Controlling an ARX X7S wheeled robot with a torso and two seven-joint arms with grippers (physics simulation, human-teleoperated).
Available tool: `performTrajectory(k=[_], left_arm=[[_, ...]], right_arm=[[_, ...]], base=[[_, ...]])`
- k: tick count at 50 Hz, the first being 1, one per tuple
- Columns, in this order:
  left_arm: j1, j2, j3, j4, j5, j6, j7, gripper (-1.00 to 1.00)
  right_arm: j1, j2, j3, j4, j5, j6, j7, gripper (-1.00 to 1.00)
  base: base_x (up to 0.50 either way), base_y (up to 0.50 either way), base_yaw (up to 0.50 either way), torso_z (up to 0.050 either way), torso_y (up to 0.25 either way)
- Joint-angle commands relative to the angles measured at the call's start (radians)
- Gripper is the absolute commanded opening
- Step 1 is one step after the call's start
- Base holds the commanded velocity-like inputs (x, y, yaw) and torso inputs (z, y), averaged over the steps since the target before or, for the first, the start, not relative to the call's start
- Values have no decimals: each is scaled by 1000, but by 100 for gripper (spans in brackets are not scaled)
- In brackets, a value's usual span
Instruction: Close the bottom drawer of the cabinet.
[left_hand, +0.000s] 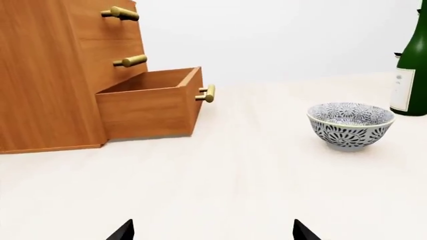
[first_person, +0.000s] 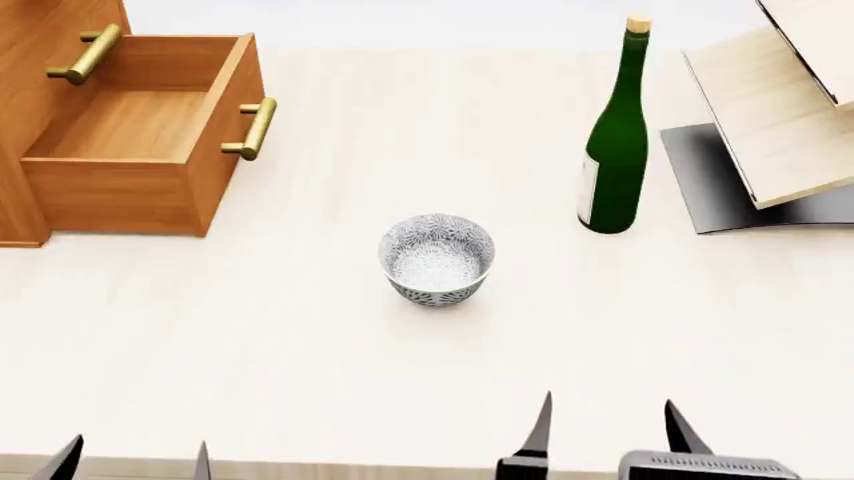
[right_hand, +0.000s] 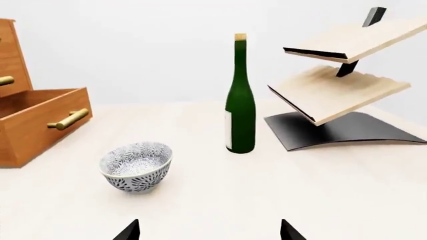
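Observation:
The reddish-brown cabinet (first_person: 40, 60) stands at the table's far left, also seen as the cabinet (left_hand: 47, 75). Its bottom drawer (first_person: 134, 140) is pulled far out and empty, with a brass bar handle (first_person: 254, 128) on its front. The same bottom drawer (left_hand: 150, 102) and handle (left_hand: 208, 93) show in the left wrist view, and the drawer (right_hand: 40, 125) in the right wrist view. My left gripper (first_person: 134, 462) hovers open at the near edge, well short of the drawer. My right gripper (first_person: 607, 430) is open too, near the front, holding nothing.
A patterned bowl (first_person: 437, 258) sits mid-table. A green bottle (first_person: 615, 140) stands right of it. Pale slanted boards on a black stand (first_person: 781, 120) fill the far right. Two upper drawer handles (left_hand: 127, 37) are on the cabinet front.

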Motion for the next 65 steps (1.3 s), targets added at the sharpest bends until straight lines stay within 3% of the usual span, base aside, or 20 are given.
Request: performTrajectory(k=[1,11,65], left_arm=[[2,5,-24,57,-40,-25,27,100],[3,-8,-15,56,-52,-19,16,100],[-13,-42,33,91,-91,-27,-36,100]], right_arm=[[6,-10,0,-19,-13,7,-8,100],[11,-3,-12,-10,4,5,-15,100],[-10,45,-28,-37,76,-30,7,100]], base=[[0,0,0,0,0],[0,45,0,0,0],[0,500,0,0,0]])
